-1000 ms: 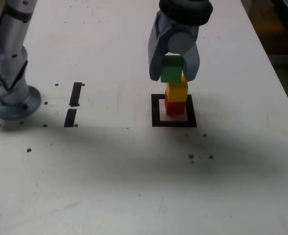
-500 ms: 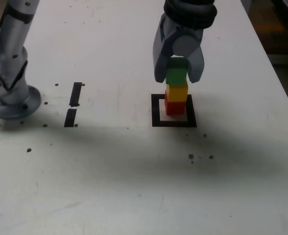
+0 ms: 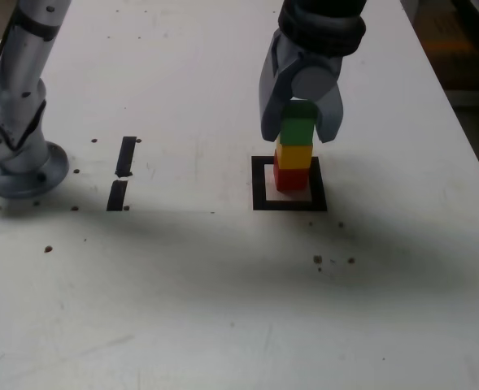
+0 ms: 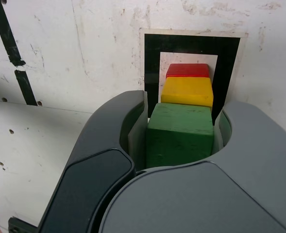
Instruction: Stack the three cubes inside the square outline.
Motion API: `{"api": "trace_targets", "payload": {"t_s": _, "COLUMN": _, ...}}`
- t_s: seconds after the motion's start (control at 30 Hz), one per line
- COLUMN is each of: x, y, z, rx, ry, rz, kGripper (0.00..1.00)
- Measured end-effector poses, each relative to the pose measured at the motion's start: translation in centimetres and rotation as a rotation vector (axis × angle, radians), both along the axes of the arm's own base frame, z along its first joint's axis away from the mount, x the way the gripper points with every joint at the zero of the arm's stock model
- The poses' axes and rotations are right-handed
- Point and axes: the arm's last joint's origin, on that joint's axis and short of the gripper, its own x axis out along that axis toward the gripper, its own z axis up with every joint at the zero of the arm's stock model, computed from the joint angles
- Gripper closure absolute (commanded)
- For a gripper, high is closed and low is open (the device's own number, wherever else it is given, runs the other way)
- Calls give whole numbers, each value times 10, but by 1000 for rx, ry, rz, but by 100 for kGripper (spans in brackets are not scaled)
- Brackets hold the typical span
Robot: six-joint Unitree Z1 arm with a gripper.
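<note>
Green cube [image 3: 298,129] sits pinched in the hand [image 3: 301,122], resting on the yellow cube [image 3: 293,153], which tops the red cube [image 3: 290,177] inside the square outline [image 3: 260,185] on the surface. The last placement looks under way; next, the jaws should part gently and lift straight up.

You see three cubes of equal size in one upright column. The red cube [image 3: 290,177] sits lowest, on the white centre of the square outline [image 3: 261,186], a flat black frame lying on the white surface. The yellow cube [image 3: 294,154] rests squarely on the red one. The green cube [image 3: 298,128] is uppermost, its underside meeting the yellow cube's top; whether it bears its weight there you cannot tell. In the wrist view, the green cube [image 4: 180,135] hides most of the yellow [image 4: 187,91] and red [image 4: 187,70].
</note>
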Motion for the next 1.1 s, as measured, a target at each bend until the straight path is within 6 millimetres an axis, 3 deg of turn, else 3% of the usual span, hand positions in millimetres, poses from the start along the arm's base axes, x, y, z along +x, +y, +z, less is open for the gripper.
{"api": "trace_targets", "payload": {"t_s": 0.27, "x": 0, "y": 0, "z": -3, "rx": -6, "ry": 11, "rz": -6, "kGripper": 14}}
{"api": "trace_targets", "payload": {"t_s": 0.37, "x": 0, "y": -1, "z": -4, "rx": -11, "ry": 17, "rz": -6, "kGripper": 3}}
{"api": "trace_targets", "payload": {"t_s": 0.53, "x": -1, "y": 0, "z": -1, "rx": -13, "ry": 13, "rz": -5, "kGripper": 0}}
{"api": "trace_targets", "payload": {"t_s": 0.73, "x": -10, "y": 0, "z": 15, "rx": -16, "ry": -24, "rz": -3, "kGripper": 0}}
{"api": "trace_targets", "payload": {"t_s": 0.9, "x": -31, "y": 2, "z": 57, "rx": -35, "ry": -129, "rz": -2, "kGripper": 0}}
{"api": "trace_targets", "payload": {"t_s": 1.1, "x": -79, "y": 11, "z": 111, "rx": -48, "ry": -272, "rz": 5, "kGripper": 0}}
